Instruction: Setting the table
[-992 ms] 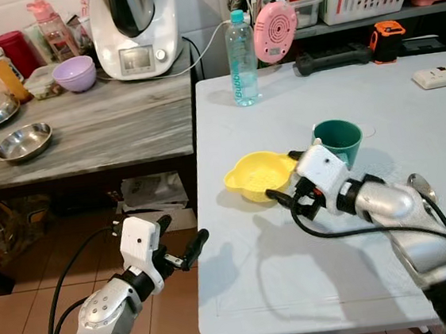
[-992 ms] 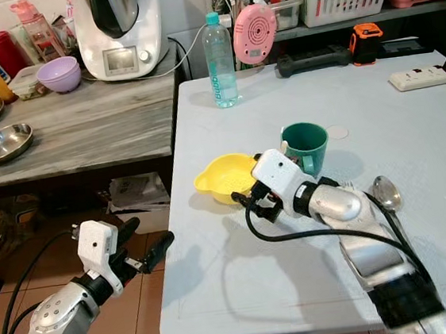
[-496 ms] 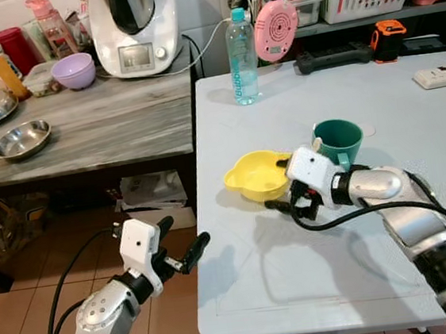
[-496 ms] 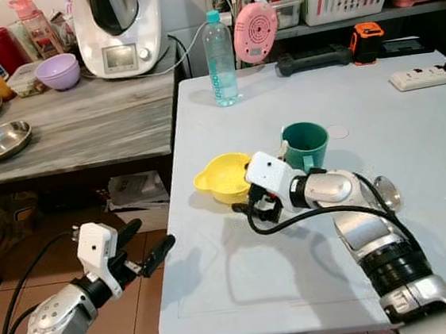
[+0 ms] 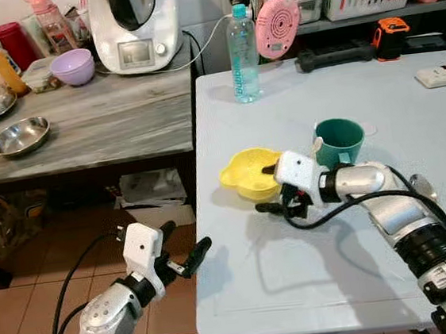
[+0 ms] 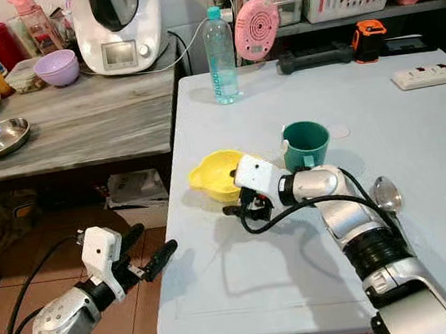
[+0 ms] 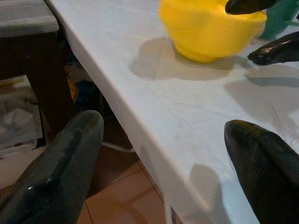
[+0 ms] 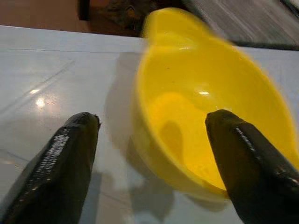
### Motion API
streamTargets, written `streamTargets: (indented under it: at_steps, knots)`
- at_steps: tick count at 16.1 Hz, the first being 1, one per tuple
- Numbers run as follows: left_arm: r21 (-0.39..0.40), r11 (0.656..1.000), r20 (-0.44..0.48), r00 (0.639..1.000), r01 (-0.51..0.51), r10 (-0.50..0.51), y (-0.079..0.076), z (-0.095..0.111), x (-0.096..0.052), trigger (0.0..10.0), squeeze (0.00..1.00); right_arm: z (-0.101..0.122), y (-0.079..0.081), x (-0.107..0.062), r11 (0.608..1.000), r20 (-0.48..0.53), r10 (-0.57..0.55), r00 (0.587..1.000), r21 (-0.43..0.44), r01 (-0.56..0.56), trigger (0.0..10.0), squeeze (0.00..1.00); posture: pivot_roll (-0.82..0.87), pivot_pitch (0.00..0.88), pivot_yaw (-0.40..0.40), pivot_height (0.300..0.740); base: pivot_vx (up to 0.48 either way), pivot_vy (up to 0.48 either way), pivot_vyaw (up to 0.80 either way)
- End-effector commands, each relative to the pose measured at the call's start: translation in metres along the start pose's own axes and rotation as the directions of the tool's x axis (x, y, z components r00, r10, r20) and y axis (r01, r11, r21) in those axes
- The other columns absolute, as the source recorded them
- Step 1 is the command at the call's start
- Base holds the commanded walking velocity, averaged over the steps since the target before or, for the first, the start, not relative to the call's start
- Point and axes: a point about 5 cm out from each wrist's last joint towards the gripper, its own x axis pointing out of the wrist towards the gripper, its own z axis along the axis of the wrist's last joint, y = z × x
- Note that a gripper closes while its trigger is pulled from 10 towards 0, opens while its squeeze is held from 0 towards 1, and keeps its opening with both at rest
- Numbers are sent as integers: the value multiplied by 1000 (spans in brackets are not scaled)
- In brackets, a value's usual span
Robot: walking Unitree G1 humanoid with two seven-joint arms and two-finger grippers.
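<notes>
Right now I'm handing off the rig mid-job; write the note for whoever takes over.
Right gripper: open, straddling the near rim of the yellow bowl, one finger inside, one outside; not yet closed.
Left gripper: open, idle just above the table edge, holding nothing.
On the table: bowl near the left edge, green cup just right of it, spoon further right, water bottle at the back.
Done: gripper lined up on the bowl.
Left: close, move the bowl to its place, then arrange cup and spoon.
</notes>
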Motion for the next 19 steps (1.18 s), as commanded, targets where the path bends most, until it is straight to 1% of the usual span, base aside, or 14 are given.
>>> streamTargets:
  at_steps: [1,2,4,5,9,11,12,14,15,16,17,19]
  knots:
    - [13,1000,-21,1000,2,-2,0,-5,-1,10000,0,3,2,4,999,3,48,999,-24,-48,0,0,-52,55,98,740,0,0,0]
    - [12,1000,-22,1000,1,-1,0,-6,-1,10000,0,2,3,4,997,-1,62,998,-35,-62,0,0,-52,55,98,740,0,0,0]
    - [12,1000,-24,1000,1,-1,-1,-8,-1,10000,0,1,4,4,997,1,72,997,-28,-72,0,0,-52,55,98,740,0,0,0]
    - [12,1000,-30,1000,1,-1,0,-10,0,10000,0,-4,7,4,995,-26,95,995,-41,-96,0,0,-49,51,99,740,0,0,0]
    - [15,1000,-33,999,2,-2,3,-14,-1,10000,0,-6,7,4,995,-35,89,995,-50,-91,0,0,-48,50,99,740,0,0,0]
    - [9,1000,-4,1000,26,-26,2,-14,-1,10000,0,-7,7,2,994,-36,88,995,-56,-90,0,0,-46,45,101,740,0,0,0]
    - [-18,999,17,999,43,-43,1,-14,0,10000,0,-7,7,1,994,-36,88,995,-56,-90,0,0,-46,45,101,740,0,0,0]
    - [-28,998,46,998,47,-46,1,-12,-1,10000,0,-10,6,-1,995,-41,83,996,-56,-85,0,0,-49,42,102,740,0,0,0]
    - [-23,998,56,997,52,-50,1,-10,-1,10000,0,-10,7,-2,995,-42,83,996,-56,-85,0,0,-49,42,102,740,0,0,0]
    - [-34,997,82,995,63,-60,1,-3,-1,10000,0,-11,7,-3,995,-44,87,995,-54,-89,0,0,-51,39,100,740,0,0,0]
    - [-29,997,89,994,72,-69,3,-1,-2,10000,0,-12,8,-4,995,-44,87,995,-54,-90,0,0,-52,39,100,740,0,0,0]
    - [-44,995,83,993,93,-89,16,-2,-10,10000,0,-8,8,-5,993,-33,87,996,-76,-89,0,0,-53,38,99,740,0,0,0]
